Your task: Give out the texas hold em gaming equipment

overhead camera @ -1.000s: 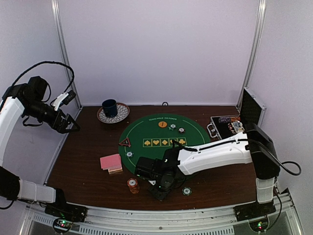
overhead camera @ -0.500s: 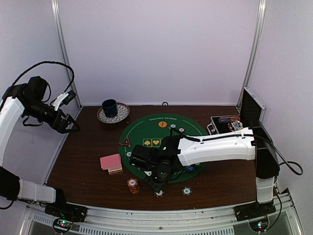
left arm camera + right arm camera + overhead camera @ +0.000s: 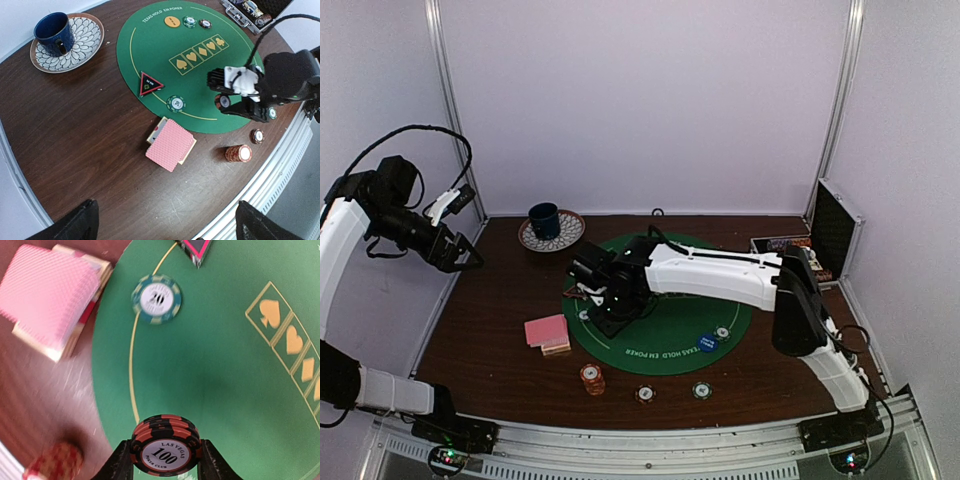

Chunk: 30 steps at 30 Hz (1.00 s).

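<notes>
My right gripper (image 3: 611,303) hangs over the left part of the green mat (image 3: 665,320). It is shut on a small stack of red-black "100" chips (image 3: 163,446). Below it in the right wrist view lie a green "20" chip (image 3: 156,299), the pink-backed cards (image 3: 50,297), the tip of the black-red triangular marker (image 3: 197,251) and an orange chip stack (image 3: 52,462). My left gripper (image 3: 460,258) is raised at the far left, open and empty. The left wrist view shows the cards (image 3: 171,144), the marker (image 3: 149,83), the orange button (image 3: 172,21) and the orange stack (image 3: 238,153).
A dark blue cup (image 3: 544,219) on a patterned saucer (image 3: 567,236) stands at the back left. The open metal case (image 3: 817,243) is at the back right. A blue button (image 3: 708,343) and single chips (image 3: 644,393) (image 3: 701,390) lie near the front.
My right gripper has moved from the table's front edge up, back and slightly left over the mat, carrying the chips. The left arm has not moved.
</notes>
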### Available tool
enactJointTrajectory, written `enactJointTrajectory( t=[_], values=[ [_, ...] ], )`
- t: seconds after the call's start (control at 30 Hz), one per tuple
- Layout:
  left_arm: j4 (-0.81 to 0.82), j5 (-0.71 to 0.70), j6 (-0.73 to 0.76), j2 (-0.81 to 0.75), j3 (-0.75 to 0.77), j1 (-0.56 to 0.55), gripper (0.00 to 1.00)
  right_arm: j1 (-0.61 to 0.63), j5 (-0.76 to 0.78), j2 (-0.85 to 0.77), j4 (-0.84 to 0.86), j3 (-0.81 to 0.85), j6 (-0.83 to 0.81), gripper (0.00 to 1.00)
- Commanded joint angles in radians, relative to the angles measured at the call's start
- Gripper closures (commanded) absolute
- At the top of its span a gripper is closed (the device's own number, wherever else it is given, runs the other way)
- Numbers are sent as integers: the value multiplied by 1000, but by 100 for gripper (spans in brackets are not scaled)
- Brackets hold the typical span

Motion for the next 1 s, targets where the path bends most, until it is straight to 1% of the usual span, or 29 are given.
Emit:
enactJointTrajectory(
  t=[0.0,0.13,0.37,0.73,0.8,0.83,0.9,0.97],
  values=[
    [-7,17,8,-7,12,7,2,-38,12,108,-43,155,-32,68],
    [-7,27,9,-5,11,7,2,-57,4,180,-24,228,-25,68],
    [-6,37,11,-1,15,7,2,-69,-50,257,11,271,-6,67],
    [-7,35,7,18,22,7,2,-71,-121,288,43,285,12,65],
    [-6,34,8,21,22,7,2,-72,-130,292,43,284,15,61],
    [-6,34,6,21,22,7,2,-71,-132,294,42,284,17,55],
    [-6,33,5,20,22,7,2,-75,-127,294,39,283,19,41],
    [-7,33,6,18,22,7,2,-78,-121,290,34,283,20,33]
  ],
)
